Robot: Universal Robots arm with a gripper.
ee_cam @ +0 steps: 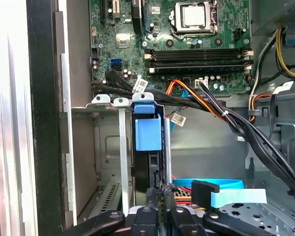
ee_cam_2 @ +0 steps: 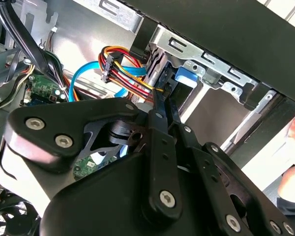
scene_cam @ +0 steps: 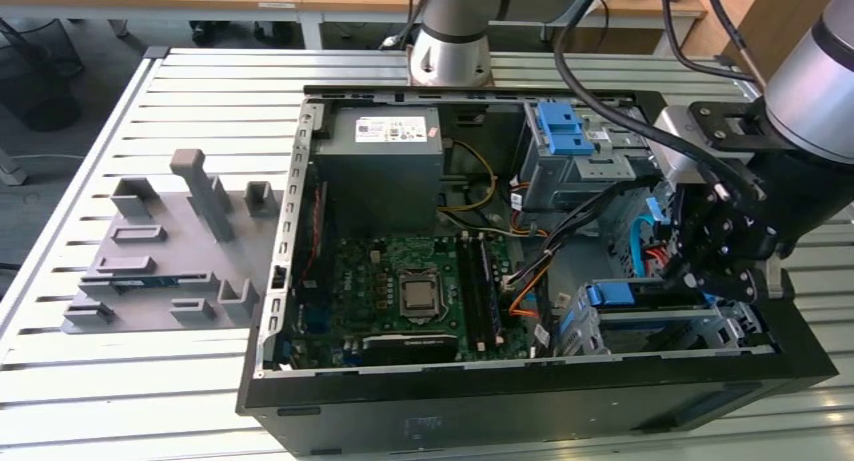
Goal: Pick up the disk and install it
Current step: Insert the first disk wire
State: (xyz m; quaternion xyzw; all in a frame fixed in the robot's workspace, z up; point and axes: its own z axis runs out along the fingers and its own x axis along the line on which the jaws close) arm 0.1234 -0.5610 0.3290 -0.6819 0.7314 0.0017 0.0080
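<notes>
The disk (ee_cam: 140, 169) stands on edge in the metal drive cage (ee_cam: 105, 147) at the case's front corner. The blue tab of its carrier (ee_cam: 147, 132) points toward the motherboard. In the exterior view the disk (scene_cam: 617, 294) sits in the lower bay at that view's right. My gripper (ee_cam: 158, 194) is right behind the disk's near end, with its fingers drawn together to a narrow tip. Whether the tip touches the disk I cannot tell. In the second wrist view the gripper (ee_cam_2: 160, 98) reaches toward the blue tab (ee_cam_2: 186, 77). The gripper (scene_cam: 694, 271) hangs just inside the case's right wall.
The open computer case (scene_cam: 280, 311) lies on a slatted table. It holds a green motherboard (scene_cam: 400, 281), a grey power supply (scene_cam: 378, 141), a light-blue latch (scene_cam: 561, 131) and bundles of cables (ee_cam: 265, 142) close to the gripper. A grey parts fixture (scene_cam: 174, 251) sits at the exterior view's left.
</notes>
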